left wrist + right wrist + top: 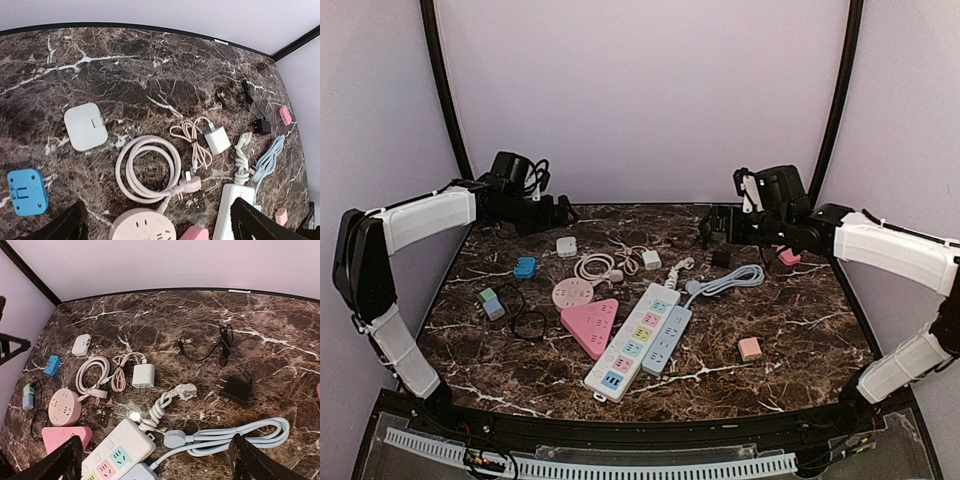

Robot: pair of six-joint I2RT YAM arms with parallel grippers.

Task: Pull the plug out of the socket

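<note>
Dark marbled tabletop (800,320), pale, perhaps lilac, walls (640,90)

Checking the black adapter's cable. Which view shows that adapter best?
Right wrist: the black adapter sits large and unobstructed. Left wrist shows it small near the right edge; top external shows only a tiny dark shape.

Long white power strip (634,341) with pastel outlets facing up, all uncovered, lying flat and diagonal. White plug (188,390) on a bundled white cord, loose on its side just past the strip's far end, not inserted.
</note>
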